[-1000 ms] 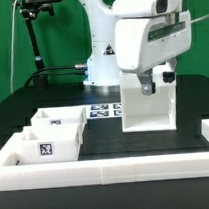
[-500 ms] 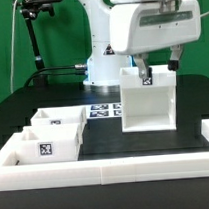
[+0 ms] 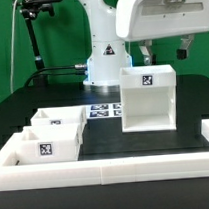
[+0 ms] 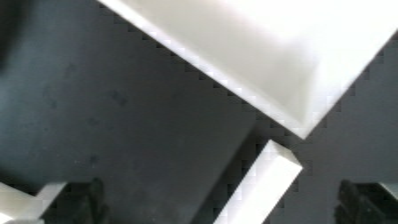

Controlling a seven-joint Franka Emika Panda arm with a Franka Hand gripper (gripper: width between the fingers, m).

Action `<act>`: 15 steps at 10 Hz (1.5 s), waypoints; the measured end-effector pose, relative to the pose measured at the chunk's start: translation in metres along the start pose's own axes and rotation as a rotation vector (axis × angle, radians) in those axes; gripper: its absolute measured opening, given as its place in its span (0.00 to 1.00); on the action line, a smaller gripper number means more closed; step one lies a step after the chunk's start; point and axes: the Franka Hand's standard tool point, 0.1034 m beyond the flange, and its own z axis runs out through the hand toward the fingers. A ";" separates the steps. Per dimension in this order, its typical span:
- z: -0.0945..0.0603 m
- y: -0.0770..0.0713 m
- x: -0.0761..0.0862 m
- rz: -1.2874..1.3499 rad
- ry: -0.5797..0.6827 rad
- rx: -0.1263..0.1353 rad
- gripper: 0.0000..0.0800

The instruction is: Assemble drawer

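Cabinet shell [image 3: 149, 100] upright centre-right; rear drawer [image 3: 57, 121], front drawer [image 3: 41, 148] lower left, uninserted. Gripper [image 3: 162, 56] high beside shell, fingers apart, empty.

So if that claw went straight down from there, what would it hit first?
Probably the black table top or the end of the white strip beneath the open gripper, though depth is hard to judge here.
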 end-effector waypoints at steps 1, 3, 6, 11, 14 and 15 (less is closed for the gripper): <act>0.000 0.000 0.000 0.000 0.000 0.000 0.81; 0.000 -0.003 -0.007 0.111 0.022 -0.017 0.81; 0.010 -0.025 -0.039 0.363 0.001 -0.025 0.81; 0.035 -0.039 -0.044 0.463 -0.002 0.001 0.81; 0.041 -0.051 -0.039 0.459 -0.002 0.010 0.81; 0.041 -0.051 -0.039 0.459 -0.002 0.011 0.77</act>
